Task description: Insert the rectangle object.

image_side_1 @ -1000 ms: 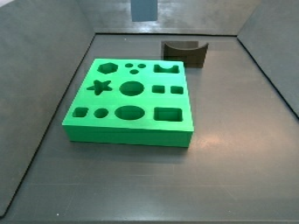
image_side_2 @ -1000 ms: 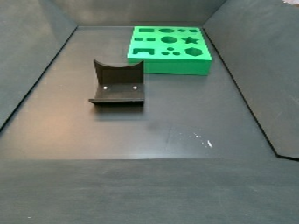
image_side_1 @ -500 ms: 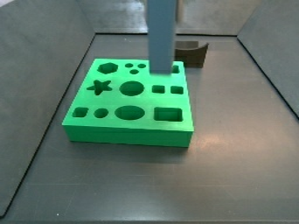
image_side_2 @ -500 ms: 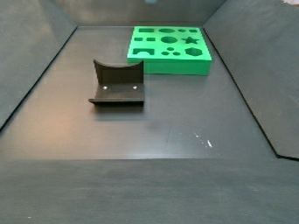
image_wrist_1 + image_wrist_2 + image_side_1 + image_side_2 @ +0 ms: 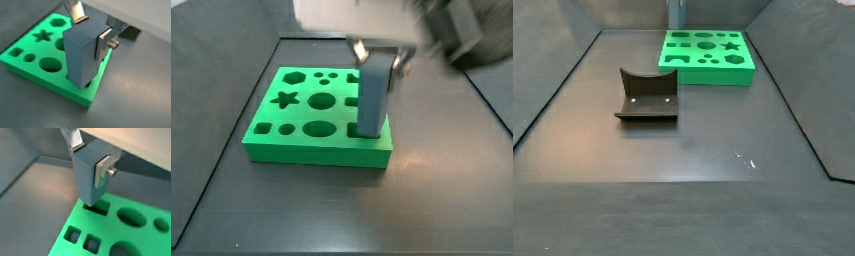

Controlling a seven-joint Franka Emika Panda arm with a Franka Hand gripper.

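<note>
Tool [image 5: 90, 29] clamped on smooth slate-blue rectangle object [image 5: 81, 55], upright, lower end just above green board [image 5: 30, 50] rectangular hole

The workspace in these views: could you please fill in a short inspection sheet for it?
Surface: dark grey floor, bare in front.
Job's things: rectangle object upright, lower end just above a rectangular hole at the corner of the green board.
Clutter: dark fixture standing apart from the board.
Grippers: gripper above the board, shut on the rectangle object's upper part.
Cables: nothing seen.
Surroundings: grey walls around the floor.
</note>
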